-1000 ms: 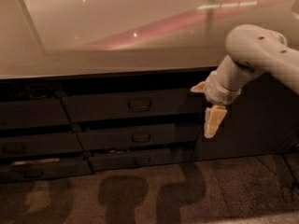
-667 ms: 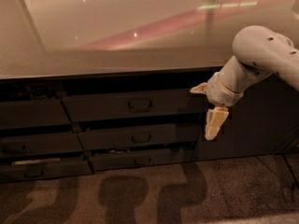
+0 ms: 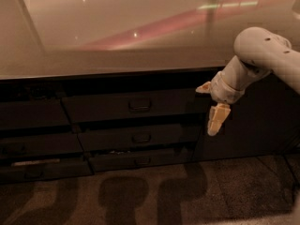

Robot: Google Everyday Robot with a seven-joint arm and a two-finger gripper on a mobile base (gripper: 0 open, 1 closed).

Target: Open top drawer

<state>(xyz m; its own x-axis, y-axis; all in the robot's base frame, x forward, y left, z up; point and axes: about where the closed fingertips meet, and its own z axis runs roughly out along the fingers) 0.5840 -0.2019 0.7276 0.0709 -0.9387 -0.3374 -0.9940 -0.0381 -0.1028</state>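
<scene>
The top drawer (image 3: 103, 108) is a wide dark front just under the countertop, with a small bar handle (image 3: 139, 105) at its centre. Two shorter, narrower dark drawer fronts (image 3: 136, 138) sit below it. The top front looks wider and nearer than those two; I cannot tell how far out it stands. My gripper (image 3: 217, 119) hangs pointing down at the right end of the top drawer front, well right of the handle and apart from it. It holds nothing. The white arm (image 3: 262, 50) reaches in from the right.
A pale glossy countertop (image 3: 117, 55) overhangs the drawers. Another dark drawer stack (image 3: 33, 118) stands at the left, with a pale strip (image 3: 35, 162) showing low down. A dark cabinet door (image 3: 262, 125) is behind the arm. The speckled floor (image 3: 197, 196) carries shadows.
The arm's elbow has shifted slightly to the right. The gripper stays at nearly the same spot by the drawer's right end. The drawers have not moved.
</scene>
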